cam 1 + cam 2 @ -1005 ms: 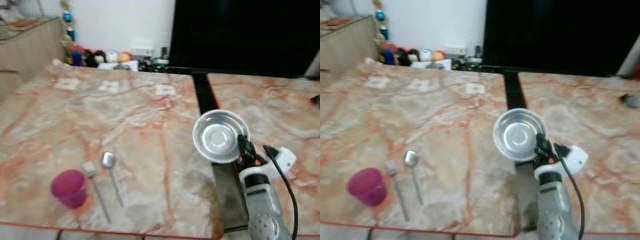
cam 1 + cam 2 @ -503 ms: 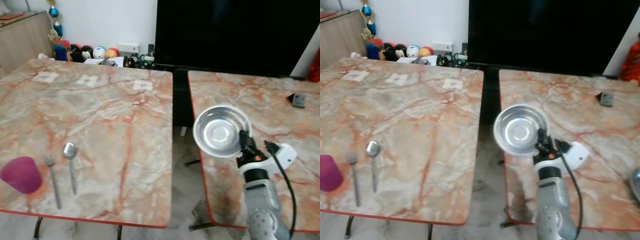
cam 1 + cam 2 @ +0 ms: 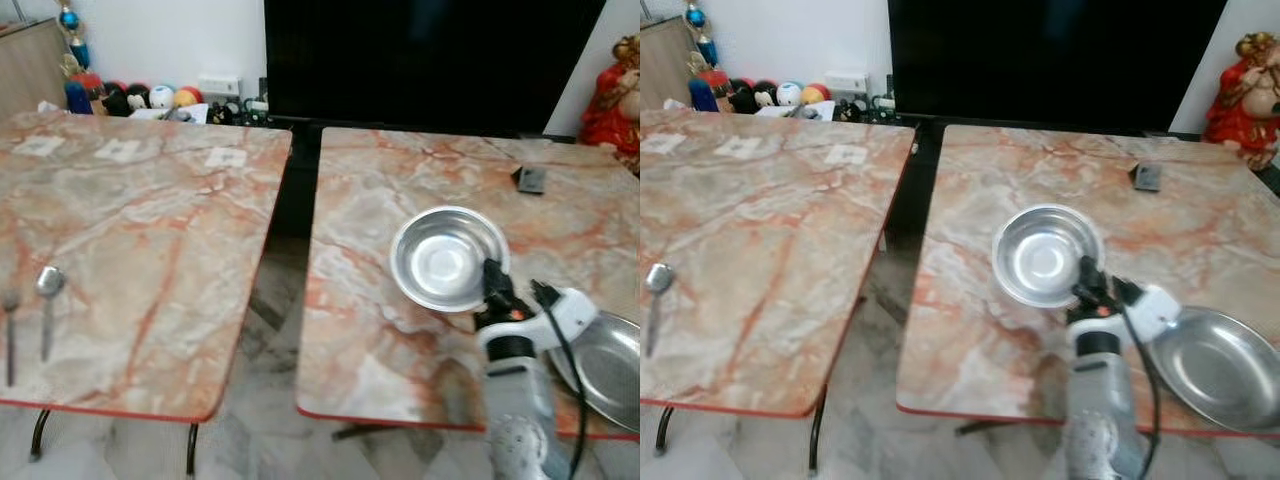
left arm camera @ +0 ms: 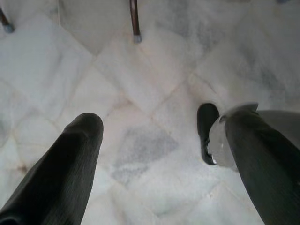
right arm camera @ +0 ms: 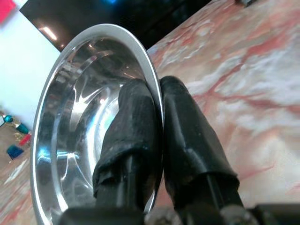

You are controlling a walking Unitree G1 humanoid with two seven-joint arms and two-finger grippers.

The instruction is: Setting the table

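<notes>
The whole robot has moved toward its right, so the whole scene slid across. The shiny round metal bowl (image 3: 448,258), pinched in the right tool (image 3: 492,278), now hangs over the right marble table (image 3: 400,200). A flat metal plate (image 3: 1215,365) has come into sight just beside the tool.

the fork (image 3: 9,335) is running off the frame's left edge — the steel plate (image 3: 605,365) is getting clipped at right.
</notes>
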